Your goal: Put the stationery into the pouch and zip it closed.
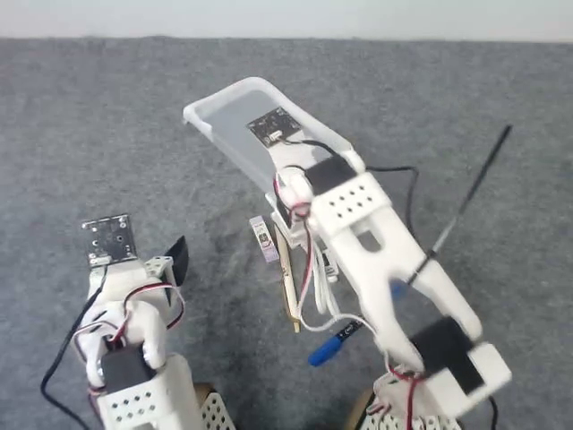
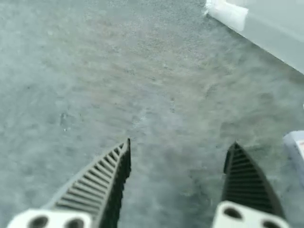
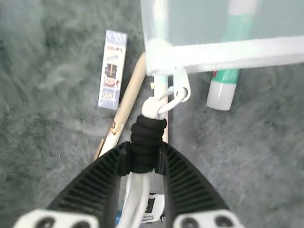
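At near left, one left arm (image 1: 134, 336) hangs above the grey desk (image 1: 81, 134), its jaws spread wide with nothing between them. In the middle lie one small printed box (image 3: 112, 69), one wooden pencil (image 3: 127, 97) just beside it, and one blue pen (image 1: 331, 348) nearer. One clear pouch (image 1: 235, 115) lies far centre. The right arm (image 1: 376, 242) stretches to it, jaws clamped on the black zip cord (image 3: 147, 137). One green-and-white glue stick (image 3: 222, 88) is half covered by the pouch's edge.

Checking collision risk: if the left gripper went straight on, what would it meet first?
Likely just the grey carpet-like table cover; the translucent plastic pouch lies off the line of the left gripper.
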